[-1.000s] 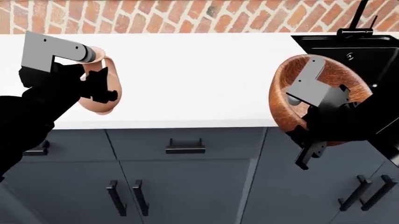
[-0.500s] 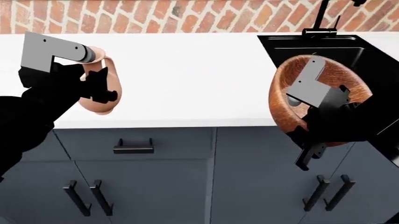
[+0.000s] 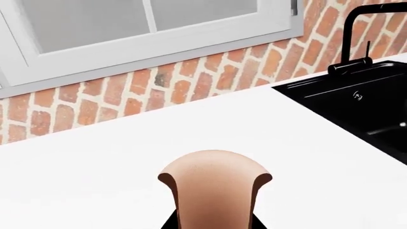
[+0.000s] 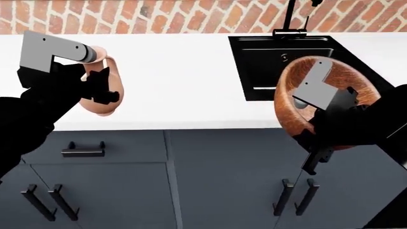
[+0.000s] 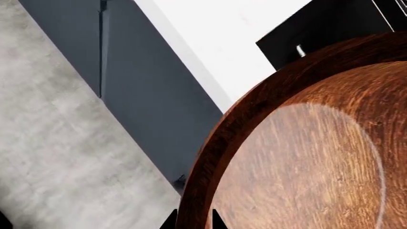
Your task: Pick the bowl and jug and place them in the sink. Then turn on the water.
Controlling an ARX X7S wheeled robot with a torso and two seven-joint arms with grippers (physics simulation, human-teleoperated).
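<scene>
- Left tool (image 4: 95, 88) is clamped on the jug (image 4: 102, 88), held in the air over the front part of the white bench (image 4: 184, 76), at the left of the head view.
- Jug lies tilted in the grip: flared lip toward the arm's grey bracket, round belly hanging lower near the bench's front edge. Thin handle shows on its upper right side.
- In the left wrist view the jug's (image 3: 215, 188) flared lip fills the near foreground, dark tool tips just visible on either side of the neck.
- Right tool (image 4: 311, 126) is clamped on the rim of the bowl (image 4: 289, 105); the bowl is off the bench, tipped on edge with its opening facing the camera and the sink side.
- Bowl hangs over the bench's front edge and the dark cabinets (image 4: 210, 181), just in front of the sink (image 4: 267, 71) and overlapping its front right corner in the head view.
- Right wrist view: the bowl's (image 5: 305, 157) wood-grain inside fills most of the frame, two dark tool tips pinch its rim, one on each side, grey floor (image 5: 57, 157) below.
- Sink is a black basin set in the bench, black faucet (image 4: 289, 19) at its back edge against the brick wall (image 4: 159, 14).
- Left wrist view also shows the sink (image 3: 356, 105), the faucet (image 3: 356, 43) and a white-framed window (image 3: 146, 33) above the brick.
</scene>
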